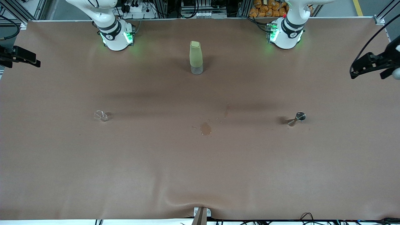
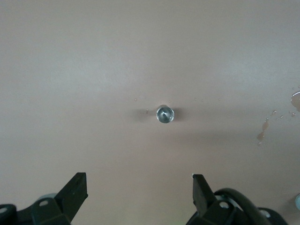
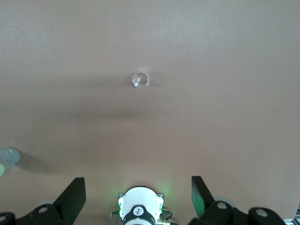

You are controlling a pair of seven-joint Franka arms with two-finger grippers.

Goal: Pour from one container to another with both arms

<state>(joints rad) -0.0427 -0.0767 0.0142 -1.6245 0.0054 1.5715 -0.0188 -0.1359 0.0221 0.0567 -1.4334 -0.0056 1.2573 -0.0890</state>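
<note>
A small clear glass (image 1: pixel 101 116) (image 3: pixel 140 79) stands on the brown table toward the right arm's end. A metal jigger (image 1: pixel 297 118) (image 2: pixel 164 114) stands toward the left arm's end. A tall green bottle (image 1: pixel 196 57) with a clear base stands between the two arm bases, farther from the front camera. My left gripper (image 2: pixel 138 178) hangs open high over the table, looking down on the jigger, with nothing between its fingers. My right gripper (image 3: pixel 137 180) hangs open high over the table, the glass well apart from it. Both arms are moving.
A wet stain (image 1: pixel 205 128) with small splashes marks the brown table cover (image 1: pixel 200 175) between the glass and the jigger, a little nearer to the front camera. Black hardware juts in at both ends of the table (image 1: pixel 18 57) (image 1: pixel 372 64). The cover bulges at the front edge.
</note>
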